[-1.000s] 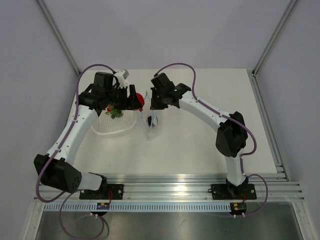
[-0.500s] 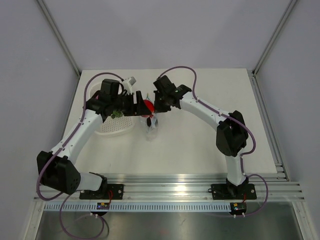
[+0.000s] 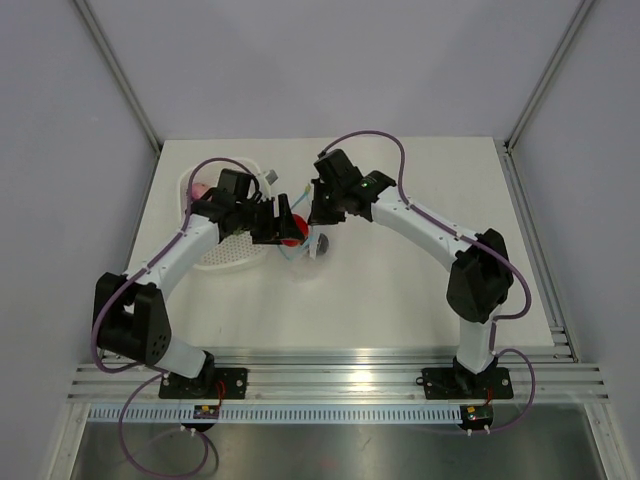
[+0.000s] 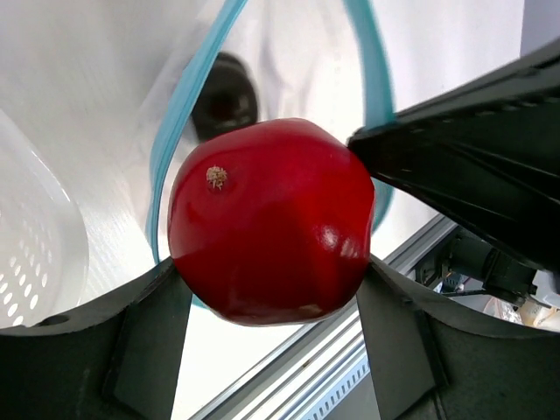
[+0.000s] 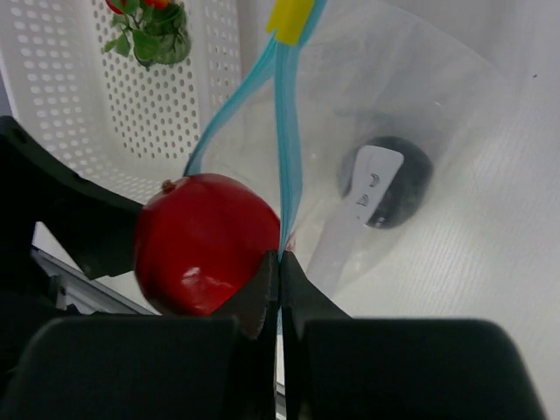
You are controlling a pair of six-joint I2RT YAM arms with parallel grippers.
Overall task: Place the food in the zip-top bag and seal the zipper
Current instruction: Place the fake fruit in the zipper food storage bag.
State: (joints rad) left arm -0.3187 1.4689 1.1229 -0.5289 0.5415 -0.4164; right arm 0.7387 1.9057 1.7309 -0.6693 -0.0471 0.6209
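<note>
while clamped at the bag's mouth, red piece (image 4: pixel 271 223): glossy, hard-looking, roundish with soft facets and a small tan stub on top; it sits between the two zipper strips, and whether it is past them cannot be told.
left gripper (image 3: pixel 283 220): dark matte fingers spread wide and pressed to the red piece at 9 and 3 o'clock, gripping it.
right gripper (image 5: pixel 280 271): fingers pressed together, pinching the zipper at the red piece's 3 o'clock.
zip-top bag (image 5: pixel 420 105): thin clear film, creased, mouth pulled open into a loop, held up by its mouth.
zipper (image 5: pixel 284 131): narrow light blue band with a yellow slider tab (image 5: pixel 289 16) at 12 o'clock in the right wrist view.
dark round object (image 5: pixel 385 179): black disc with a white strip, seen through the film at 4 o'clock of the red piece.
basket (image 5: pixel 105 114): white perforated plastic, rounded, at 9 o'clock of the bag.
green leafy piece (image 5: pixel 149 39): crinkled, inside the basket.
pink piece (image 3: pixel 200 190): roundish, in the basket at its 11 o'clock side.
</note>
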